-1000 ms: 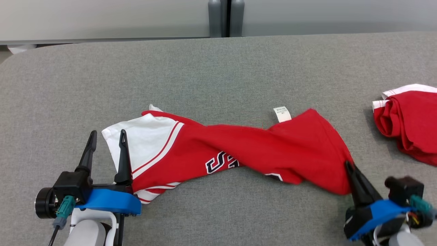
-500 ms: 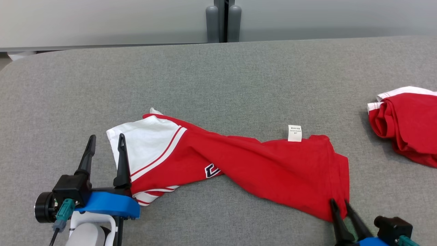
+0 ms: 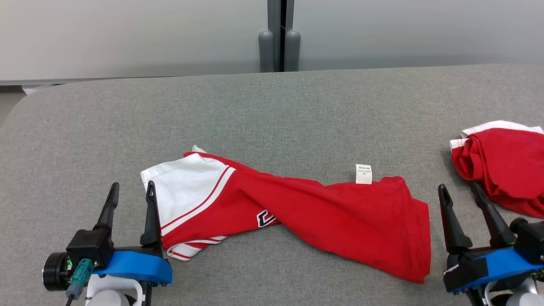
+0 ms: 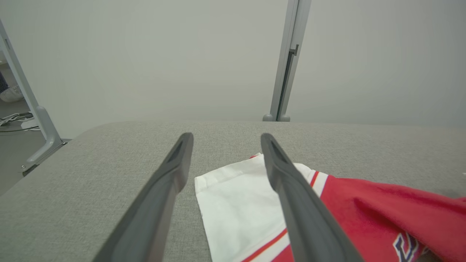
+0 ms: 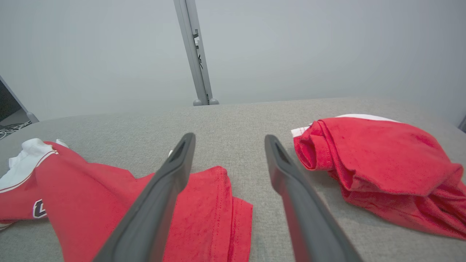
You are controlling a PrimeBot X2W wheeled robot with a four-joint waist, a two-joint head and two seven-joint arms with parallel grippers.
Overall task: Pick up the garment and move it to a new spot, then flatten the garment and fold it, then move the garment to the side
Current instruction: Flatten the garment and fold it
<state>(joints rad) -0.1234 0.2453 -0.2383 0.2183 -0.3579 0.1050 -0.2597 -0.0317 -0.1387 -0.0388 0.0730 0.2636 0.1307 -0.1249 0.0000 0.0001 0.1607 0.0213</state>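
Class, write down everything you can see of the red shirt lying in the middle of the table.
The shirt is soft red knit with a white sleeve edged in red stripes, dark lettering partly hidden in a fold, and a small white tag at its far edge. It lies twisted and rumpled, stretched left to right on the grey table. The open left end effector stands at the sleeve; the open right end effector is apart from its hem. Neither holds it.

Can't read the tag (image 3: 364, 174), print's too tiny; lettering (image 3: 265, 219) on the garment (image 3: 340, 216) is mostly folded under, the other red shirt (image 3: 505, 170) runs off my head view's edge.
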